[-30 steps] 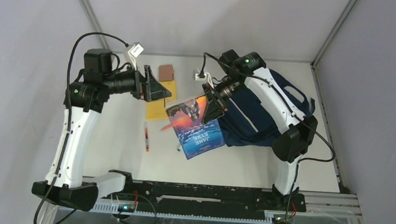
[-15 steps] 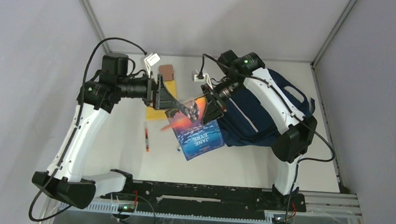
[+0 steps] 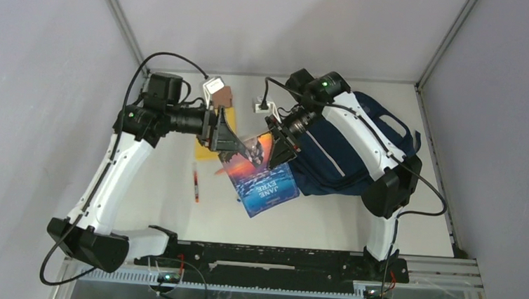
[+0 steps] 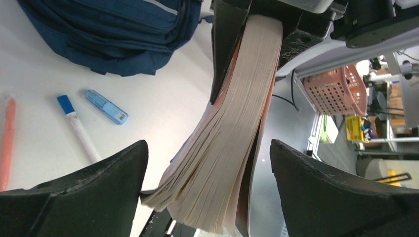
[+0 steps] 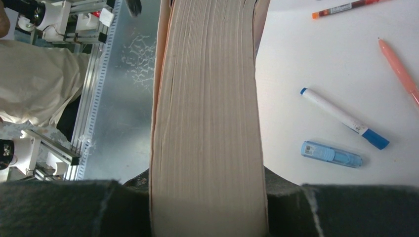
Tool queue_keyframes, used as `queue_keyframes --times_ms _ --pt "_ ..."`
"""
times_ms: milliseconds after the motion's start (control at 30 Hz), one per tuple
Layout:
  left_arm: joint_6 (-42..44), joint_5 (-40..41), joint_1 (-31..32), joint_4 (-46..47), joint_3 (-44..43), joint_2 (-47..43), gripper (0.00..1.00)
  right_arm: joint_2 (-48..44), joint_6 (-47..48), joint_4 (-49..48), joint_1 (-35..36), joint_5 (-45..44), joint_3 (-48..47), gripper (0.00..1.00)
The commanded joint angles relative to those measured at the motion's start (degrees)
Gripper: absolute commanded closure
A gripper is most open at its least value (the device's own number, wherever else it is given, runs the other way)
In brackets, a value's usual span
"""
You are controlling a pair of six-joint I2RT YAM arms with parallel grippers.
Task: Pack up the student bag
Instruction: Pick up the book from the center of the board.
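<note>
The student bag (image 3: 345,162), navy blue with a white stripe, lies at the right of the table under my right arm; its corner also shows in the left wrist view (image 4: 113,34). A paperback with a blue and orange cover (image 3: 266,185) hangs tilted above the table beside the bag. My right gripper (image 3: 279,145) is shut on it, the cream page block (image 5: 207,123) clamped between the jaws (image 5: 207,197). My left gripper (image 3: 230,141) stands open, one finger on each side of the book's fanned pages (image 4: 237,138) with gaps both sides (image 4: 207,145).
On the table lie a red pen (image 3: 195,181), a yellow notepad (image 3: 209,149) and a brown pad (image 3: 222,94). Under the book lie a blue-capped marker (image 5: 346,118), a light-blue highlighter (image 5: 331,154) and a pink pen (image 5: 400,69).
My left arm has swung right, bringing its open jaws from the yellow notepad to around the book's left edge. The right gripper keeps its hold on the book.
</note>
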State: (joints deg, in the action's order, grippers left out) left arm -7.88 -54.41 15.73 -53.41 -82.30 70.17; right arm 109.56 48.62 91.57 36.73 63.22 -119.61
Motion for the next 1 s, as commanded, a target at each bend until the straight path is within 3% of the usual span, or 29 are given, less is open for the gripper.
queue_keyframes --times_ms 0,233,300,400,433,467,500,600,633,700,833,967 --pt "2.62 -4.90 1.84 -0.38 1.56 1.02 0.06 -4.19 0.67 0.01 1.14 6.50 -1.35 1.00" --pt "2.24 -8.75 5.01 0.70 3.44 2.19 0.30 -2.53 -0.28 0.01 1.15 6.18 -2.38 1.00" --pt "2.55 -9.76 5.02 0.90 4.09 2.61 0.51 -2.51 -0.44 0.01 1.15 5.77 -2.30 1.00" --pt "2.28 -11.26 5.02 1.57 3.77 3.18 0.96 -2.51 -0.71 0.01 1.00 5.36 -1.93 1.00" --pt "2.40 -11.20 4.97 1.55 3.40 3.31 0.99 -2.51 -0.93 0.01 0.79 5.27 -1.86 1.00" --pt "2.55 -10.93 4.89 1.54 3.08 3.24 1.00 -2.43 -1.28 0.02 0.49 5.25 -1.92 1.00" --pt "2.52 -10.41 4.74 1.53 2.77 3.14 1.00 -2.35 -1.89 -0.14 0.05 5.40 -2.01 0.87" --pt "1.07 -9.72 2.69 2.26 2.20 2.52 1.00 -3.79 -7.15 -4.67 -3.26 7.77 -0.34 0.17" --pt "-0.20 -9.06 1.57 3.15 2.19 2.14 1.00 -5.11 -10.98 -9.21 -4.64 8.01 1.46 0.06" --pt "-4.00 -7.04 -1.49 5.43 2.66 0.85 1.00 -9.22 -26.43 -23.49 -7.30 3.86 7.24 0.00" --pt "-13.32 0.41 -6.25 14.36 5.86 -3.63 1.00 -18.74 -49.45 -45.44 -12.83 -16.44 19.57 0.00" --pt "-22.12 15.69 -8.23 19.48 8.32 -7.30 1.00 -25.73 -57.65 -56.41 -19.04 -31.09 29.94 0.00"
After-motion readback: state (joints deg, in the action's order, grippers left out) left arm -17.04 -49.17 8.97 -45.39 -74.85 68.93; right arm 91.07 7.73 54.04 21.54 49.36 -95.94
